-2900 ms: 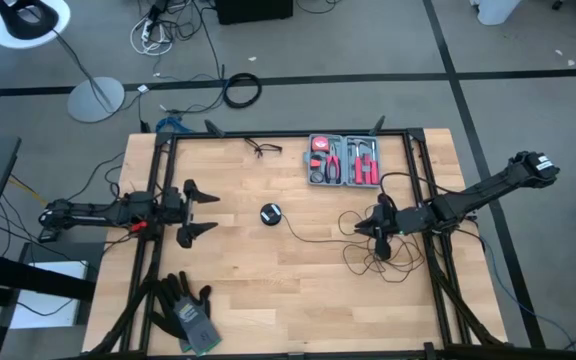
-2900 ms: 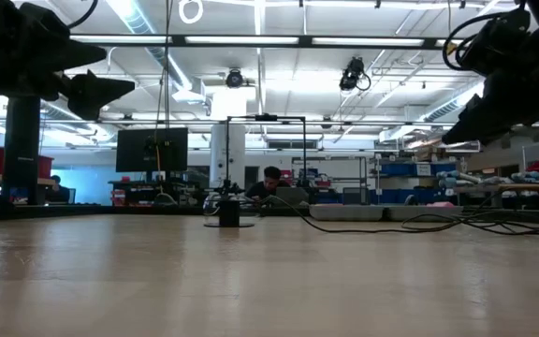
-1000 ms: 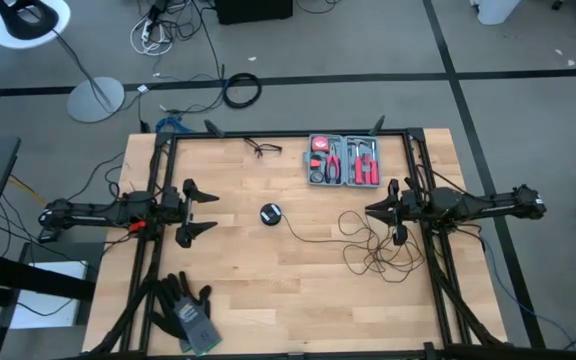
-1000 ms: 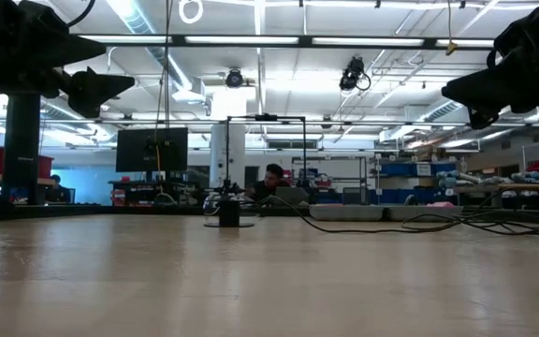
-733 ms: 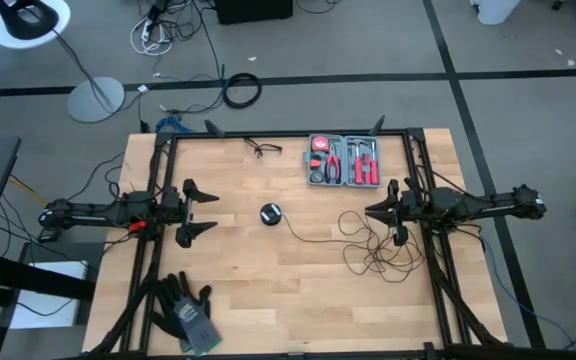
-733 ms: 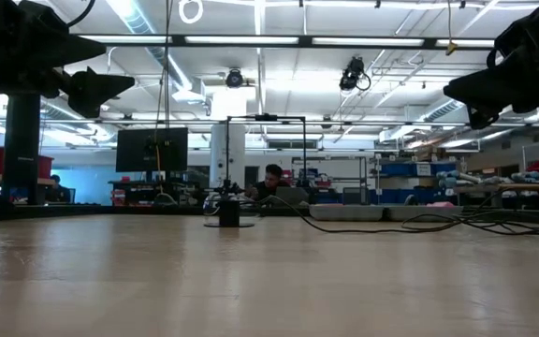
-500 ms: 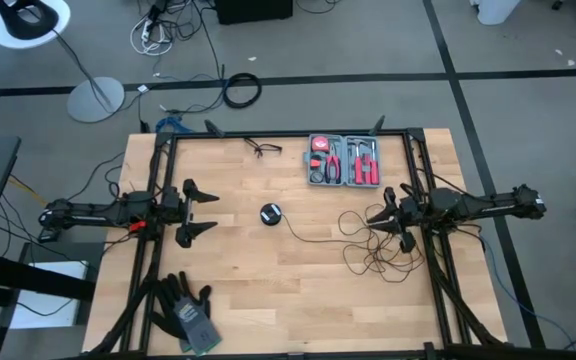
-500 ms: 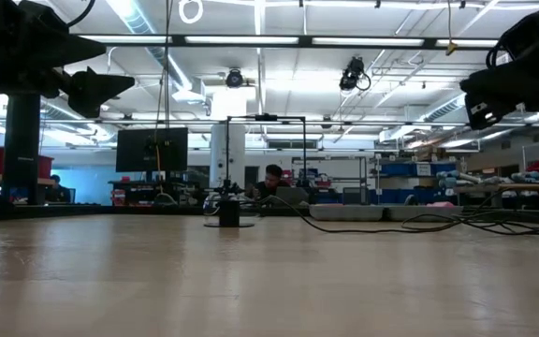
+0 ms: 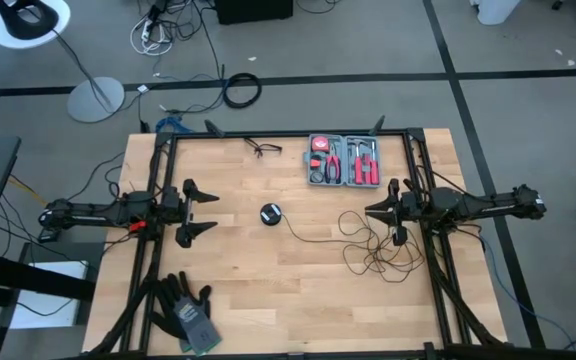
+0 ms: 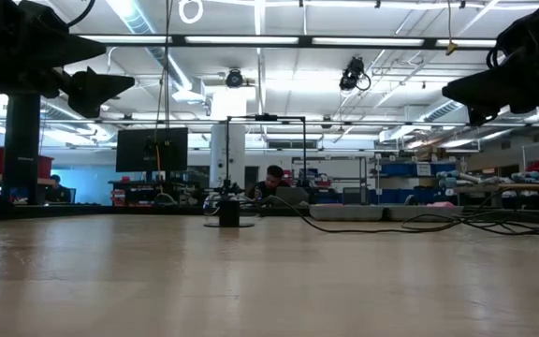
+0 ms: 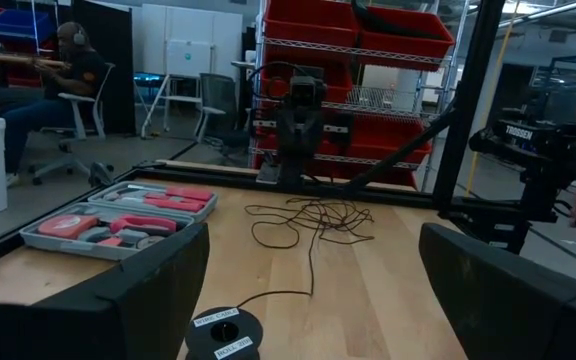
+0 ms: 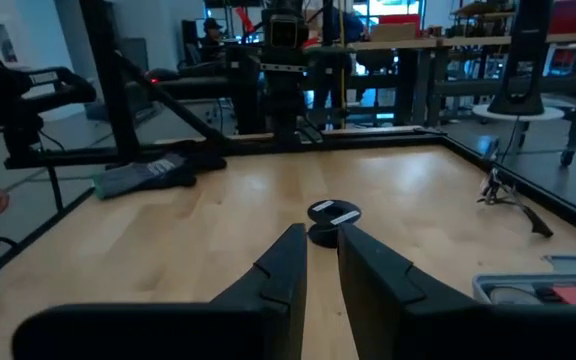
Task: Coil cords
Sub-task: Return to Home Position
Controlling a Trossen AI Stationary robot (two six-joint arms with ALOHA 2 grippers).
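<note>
High view, cord (image 9: 313, 241): a very thin black line lying on the table (image 9: 248, 300). Its long axis runs left to right. The puck (image 9: 271, 213) is at the left end near mid-table, and the right end is a loose tangle of loops by the right edge.
High view, left gripper (image 9: 206, 211): over the table's left side, fingers spread wide and empty. It points toward the puck but is well apart from it.
High view, right gripper (image 9: 370, 211): above the tangle's upper loops, fingers drawn nearly to a point, aimed left.
Low view, puck (image 10: 228, 213): a small dark stub standing on the table. The cord (image 10: 419, 225) trails right in low humps and is cut off at the frame edge.
Low view, grippers: the left gripper (image 10: 110, 89) and right gripper (image 10: 461, 91) hang high above the table top, clear of the cord.
Left wrist view, cord (image 11: 313, 213): the strand leads straight away from the white-labelled puck (image 11: 223, 333) to the tangle. The tool case (image 11: 118, 215) lies beside it. The left gripper (image 11: 313, 250) stands wide open.
Right wrist view, puck (image 12: 333, 215): it sits just beyond the right gripper (image 12: 321, 240), whose fingers leave only a slim gap and hold nothing. The cord itself is too thin to make out here.
</note>
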